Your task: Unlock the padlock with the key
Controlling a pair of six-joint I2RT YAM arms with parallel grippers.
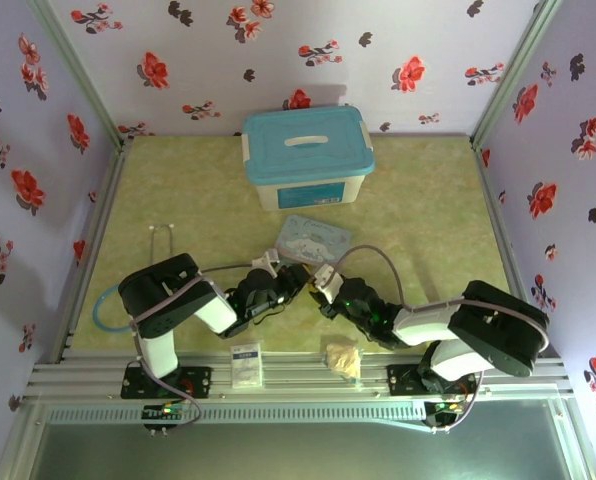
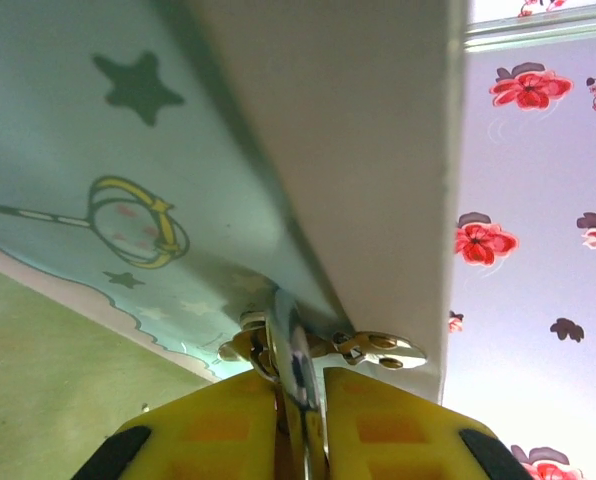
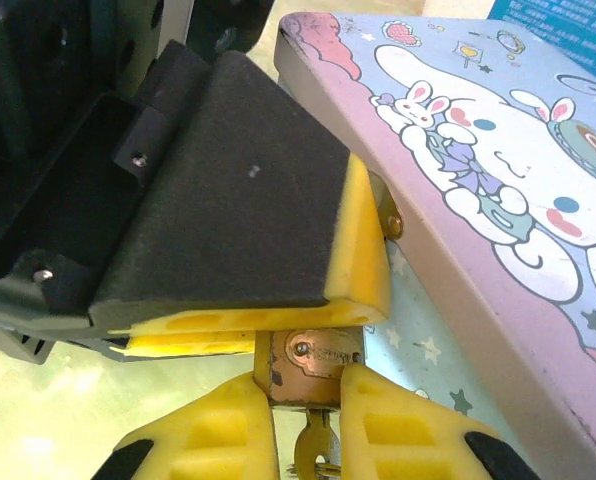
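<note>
The left pincer [image 3: 306,382] was closed tight on the brass padlock [image 3: 311,358], holding it at the middle of the worktop [image 1: 428,220], just beside the near edge of the blue cartoon tin [image 3: 498,200]. The right pincer [image 2: 300,388] was all but shut on a thin metal sliver, by my reading the key [image 2: 290,345], and sat just beside the padlock. To do this well, the key, already in the keyway, needed twisting, with the left grip firm so the tiny lock could not pivot.
</note>
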